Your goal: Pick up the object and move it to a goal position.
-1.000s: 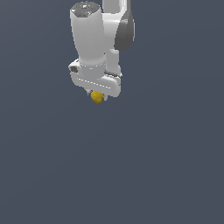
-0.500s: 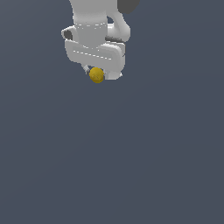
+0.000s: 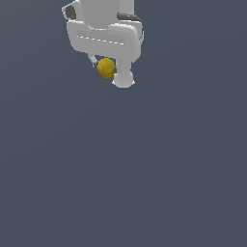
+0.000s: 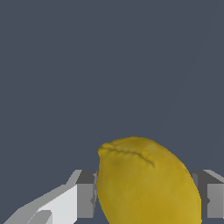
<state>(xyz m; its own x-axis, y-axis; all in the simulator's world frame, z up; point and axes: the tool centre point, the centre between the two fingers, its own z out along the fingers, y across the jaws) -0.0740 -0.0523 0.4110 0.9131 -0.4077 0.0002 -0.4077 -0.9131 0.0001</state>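
Observation:
The object is a small mustard-yellow, bumpy lemon (image 3: 106, 68). It sits between the fingers of my white gripper (image 3: 109, 71) near the top of the exterior view, held well above the dark grey floor. In the wrist view the lemon (image 4: 146, 183) fills the gap between the two grey finger pads (image 4: 85, 194), which press on both its sides. The gripper is shut on the lemon. The white hand and arm (image 3: 103, 36) rise out of the frame above it.
A plain dark grey surface (image 3: 144, 173) fills the rest of both views. No other objects, containers or edges show.
The gripper, with the lemon in it, has risen toward the top of the exterior view and turned, so the hand now looks wider and the lemon sits below its middle.

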